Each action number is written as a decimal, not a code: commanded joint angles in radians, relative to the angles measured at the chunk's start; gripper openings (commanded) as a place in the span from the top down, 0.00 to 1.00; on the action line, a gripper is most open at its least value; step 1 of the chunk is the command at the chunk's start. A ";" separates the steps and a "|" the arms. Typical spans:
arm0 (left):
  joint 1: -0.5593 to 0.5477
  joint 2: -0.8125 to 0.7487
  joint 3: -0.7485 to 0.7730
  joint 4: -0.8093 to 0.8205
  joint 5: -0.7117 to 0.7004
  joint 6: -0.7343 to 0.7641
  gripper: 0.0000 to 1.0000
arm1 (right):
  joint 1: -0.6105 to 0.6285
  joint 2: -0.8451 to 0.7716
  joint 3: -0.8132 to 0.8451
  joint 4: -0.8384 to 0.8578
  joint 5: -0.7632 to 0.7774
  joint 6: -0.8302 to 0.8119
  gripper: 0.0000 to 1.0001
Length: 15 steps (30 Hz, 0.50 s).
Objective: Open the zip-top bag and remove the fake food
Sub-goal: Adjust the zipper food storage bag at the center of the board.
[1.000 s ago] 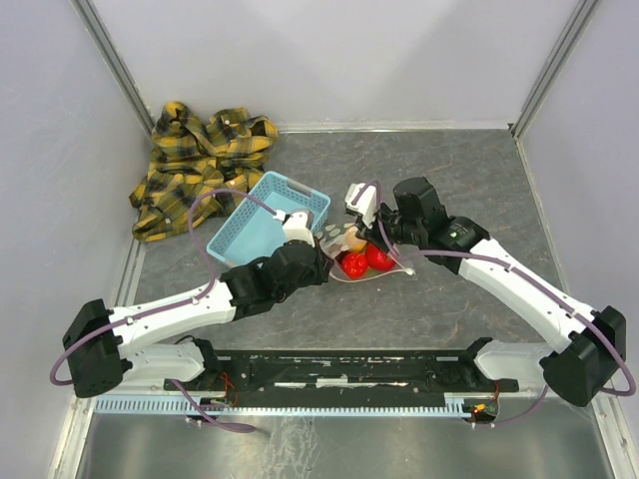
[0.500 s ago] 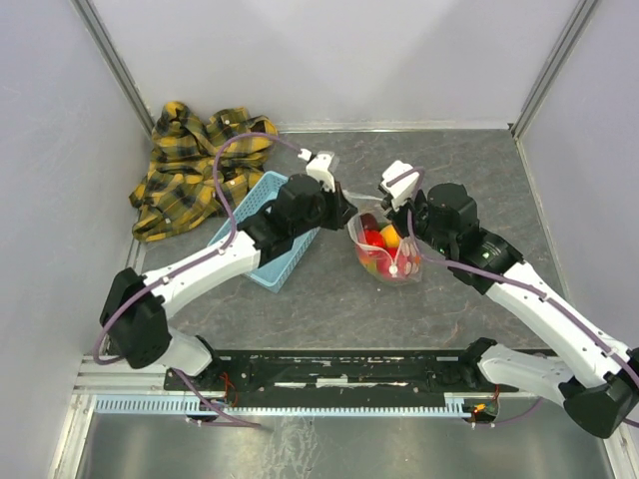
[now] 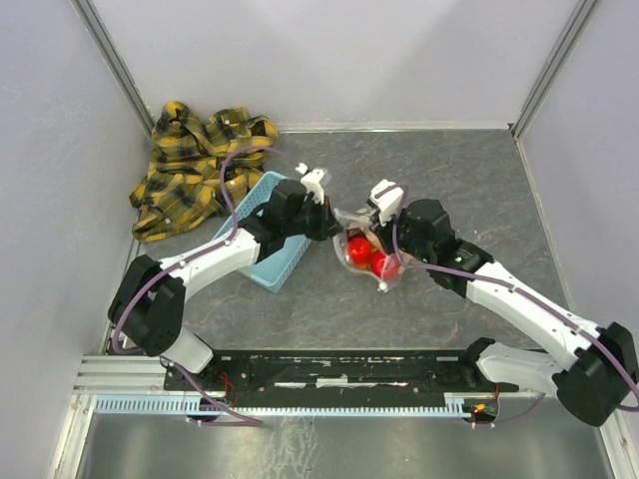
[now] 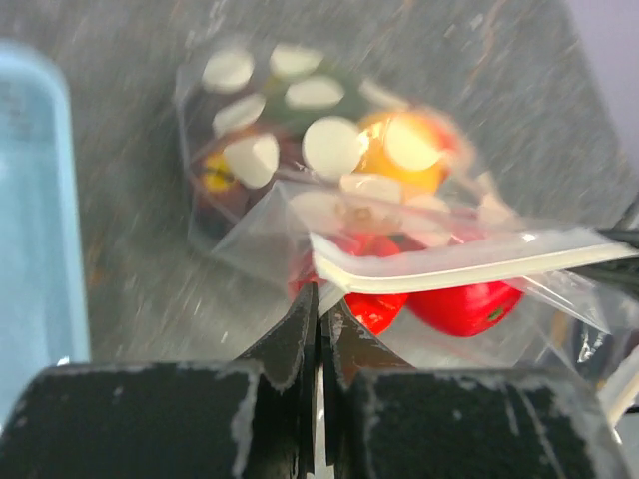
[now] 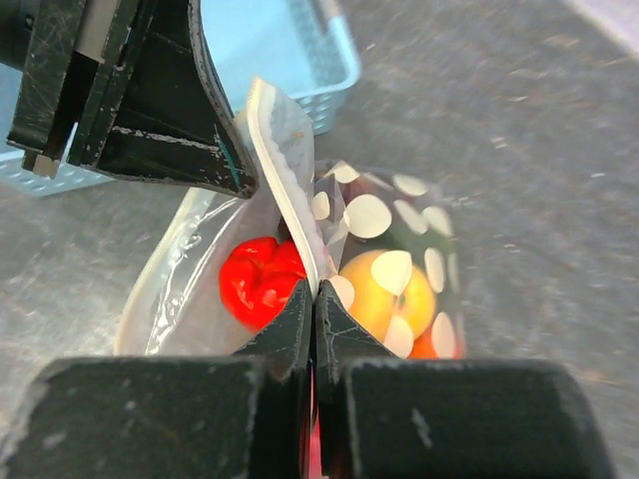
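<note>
My left end effector (image 4: 321, 311) and right end effector (image 5: 315, 295) each clamp one lip of the clear white-dotted plastic zip-top bag (image 4: 429, 267). It holds glossy red and orange plastic fruits (image 5: 258, 281), over the middle of the counter (image 3: 449, 170).

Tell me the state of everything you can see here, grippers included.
Clear white-dotted zip-top plastic bag: pinched at its mouth by both grippers.
Glossy plastic fake fruits: all inside the bag.
Left gripper: shut on the bag.
Right gripper: shut on the bag.
Light blue slotted plastic basket: partly under the left arm.
Yellow-and-black plaid cloth: crumpled, far left corner.
</note>
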 commanded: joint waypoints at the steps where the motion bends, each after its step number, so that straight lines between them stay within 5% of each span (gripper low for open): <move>1: 0.017 -0.101 -0.101 -0.070 -0.039 0.059 0.97 | 0.002 0.047 -0.039 0.178 -0.115 0.133 0.98; 15: 0.018 -0.258 -0.297 -0.077 -0.171 0.009 0.79 | 0.002 0.116 -0.094 0.335 -0.210 0.276 0.99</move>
